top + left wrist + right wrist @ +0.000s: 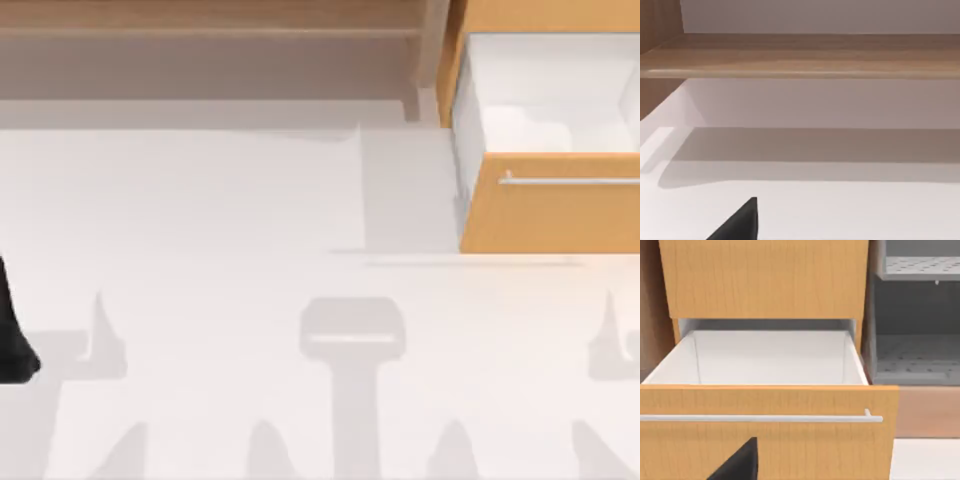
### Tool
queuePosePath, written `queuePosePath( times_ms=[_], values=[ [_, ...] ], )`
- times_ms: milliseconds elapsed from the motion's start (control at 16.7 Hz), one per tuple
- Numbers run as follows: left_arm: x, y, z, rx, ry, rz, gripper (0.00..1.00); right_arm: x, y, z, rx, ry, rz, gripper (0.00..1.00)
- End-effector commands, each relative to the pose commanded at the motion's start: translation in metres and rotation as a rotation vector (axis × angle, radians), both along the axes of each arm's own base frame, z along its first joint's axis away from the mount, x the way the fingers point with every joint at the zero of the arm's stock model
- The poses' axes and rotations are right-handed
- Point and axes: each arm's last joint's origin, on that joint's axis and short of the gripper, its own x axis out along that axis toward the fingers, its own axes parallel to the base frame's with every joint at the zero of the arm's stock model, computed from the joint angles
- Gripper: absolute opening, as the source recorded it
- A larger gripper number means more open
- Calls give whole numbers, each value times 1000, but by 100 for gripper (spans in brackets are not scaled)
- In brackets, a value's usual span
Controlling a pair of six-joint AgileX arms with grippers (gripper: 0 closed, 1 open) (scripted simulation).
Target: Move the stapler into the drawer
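White tabletop (220, 220) stretched below a long brown shelf (210, 30) at the back. At the right, the drawer (550, 205) stood pulled open, orange-tan front, silver handle (570, 181), white walls. Left arm (12, 335) sat at the left edge; whether either gripper was open or closed could not be told. Where the stapler lay could not be made out.

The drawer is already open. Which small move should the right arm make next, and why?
Probably draw the right hand back from the drawer: it stands pulled out, the handle is free, and the hand sits close before its front. The left arm is parked at the table's left edge.
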Motion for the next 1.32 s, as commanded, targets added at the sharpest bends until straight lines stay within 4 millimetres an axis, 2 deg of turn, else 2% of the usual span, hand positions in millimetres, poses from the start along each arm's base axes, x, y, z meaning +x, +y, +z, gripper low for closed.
queuePosePath(
  times_ms=[300, 600, 900, 1140, 1320],
  values=[
    [0, 0, 0, 0, 0, 0, 100, 1, -5, 6, -10, 71, -43, 100],
    [0, 0, 0, 0, 0, 0, 100, 14, -25, 25, -14, 407, -195, 100],
    [0, 0, 0, 0, 0, 0, 100, 45, -66, 29, 84, 909, -337, 100],
    [0, 0, 0, 0, 0, 0, 100, 65, -109, 15, 232, 1268, -389, 100],
    [0, 0, 0, 0, 0, 0, 100, 72, -135, 4, 334, 1439, -397, 100]
  ],
)
